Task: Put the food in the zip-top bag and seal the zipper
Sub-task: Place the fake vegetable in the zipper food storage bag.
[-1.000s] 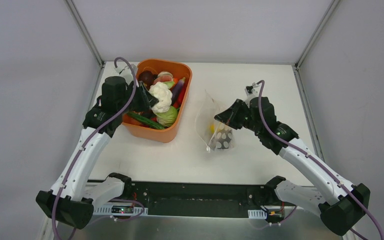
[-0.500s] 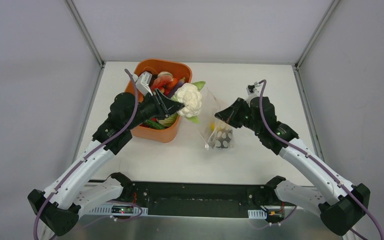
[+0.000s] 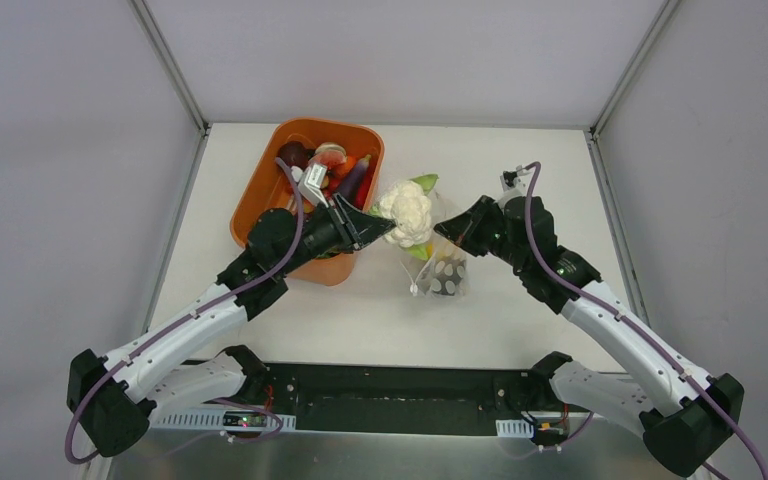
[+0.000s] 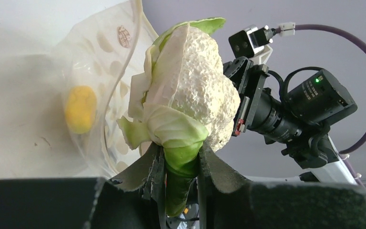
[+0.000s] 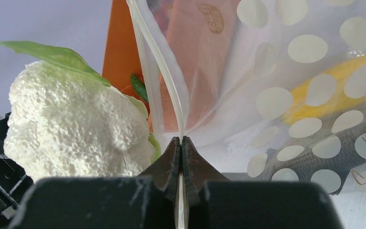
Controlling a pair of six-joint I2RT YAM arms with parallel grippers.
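Observation:
My left gripper (image 3: 378, 229) is shut on the green stalk of a white cauliflower (image 3: 407, 212), which it holds in the air at the mouth of the dotted clear zip-top bag (image 3: 438, 268). In the left wrist view the cauliflower (image 4: 190, 90) fills the middle above the gripper (image 4: 181, 157), and the bag (image 4: 100, 76) holds a yellow piece (image 4: 80, 109). My right gripper (image 3: 444, 231) is shut on the bag's zipper edge (image 5: 159, 57) and holds it up; the right wrist view shows the gripper (image 5: 181, 143), the cauliflower (image 5: 71, 129) at left and the yellow piece (image 5: 333, 90) inside the bag.
The orange tub (image 3: 259, 186) stands at the back left with more toy food: a purple eggplant (image 3: 354, 178), a dark red piece (image 3: 293, 155) and others. The tub's wall also shows in the right wrist view (image 5: 116, 47). Metal frame posts rise at both back corners.
My left arm has carried the cauliflower out of the tub and rightward to the bag's mouth. My right gripper has stayed shut on the bag's edge, almost still.

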